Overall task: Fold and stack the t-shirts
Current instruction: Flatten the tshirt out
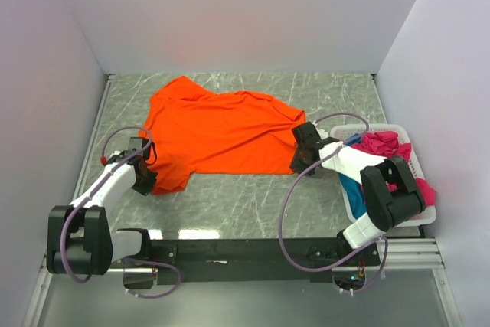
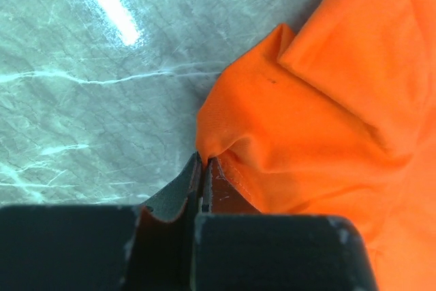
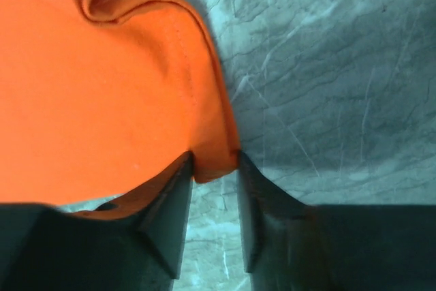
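The bright orange t-shirt (image 1: 222, 132) lies spread and rumpled on the marble table (image 1: 245, 197). My left gripper (image 1: 145, 174) sits at the shirt's near-left corner. In the left wrist view the gripper (image 2: 204, 161) is shut on a peak of the orange cloth (image 2: 327, 100). My right gripper (image 1: 301, 151) is at the shirt's right edge. In the right wrist view the gripper (image 3: 215, 165) is still partly open, with the hemmed orange edge (image 3: 102, 100) between its tips. A magenta-pink t-shirt (image 1: 383, 145) and a teal-blue one (image 1: 351, 187) lie bunched in the basket.
A white plastic basket (image 1: 354, 206) stands at the table's right edge, close beside my right arm. White walls close off the left, back and right. A black rail runs along the near edge.
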Available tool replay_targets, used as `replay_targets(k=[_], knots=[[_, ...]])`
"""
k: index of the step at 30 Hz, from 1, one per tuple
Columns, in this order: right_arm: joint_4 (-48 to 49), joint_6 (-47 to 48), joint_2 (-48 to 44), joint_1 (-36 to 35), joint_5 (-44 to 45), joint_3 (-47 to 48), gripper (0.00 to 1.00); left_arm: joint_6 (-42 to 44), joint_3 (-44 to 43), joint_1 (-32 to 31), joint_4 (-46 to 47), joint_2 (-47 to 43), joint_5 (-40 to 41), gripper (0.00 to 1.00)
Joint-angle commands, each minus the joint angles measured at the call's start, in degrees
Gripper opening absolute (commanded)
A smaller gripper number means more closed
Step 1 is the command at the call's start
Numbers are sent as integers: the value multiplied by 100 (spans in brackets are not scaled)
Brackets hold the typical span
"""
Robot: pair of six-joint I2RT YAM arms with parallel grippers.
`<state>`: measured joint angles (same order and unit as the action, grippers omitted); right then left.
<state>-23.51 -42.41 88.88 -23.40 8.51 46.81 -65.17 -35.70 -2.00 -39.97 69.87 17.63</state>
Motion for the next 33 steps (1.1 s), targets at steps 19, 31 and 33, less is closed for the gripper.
replay_targets(k=[19,31,33], knots=[[-1428,646,-2418,-121,1064,1812,0,-58,-2833,-2,-73,-1906,821,1],[-2070,1218,-4449,-139,318,4062,0,1505,-5102,-2,1525,-3101,691,1],[-2227,1262,-4694,-139,108,4274,0,1952,-5489,-2,1518,-3102,497,1]])
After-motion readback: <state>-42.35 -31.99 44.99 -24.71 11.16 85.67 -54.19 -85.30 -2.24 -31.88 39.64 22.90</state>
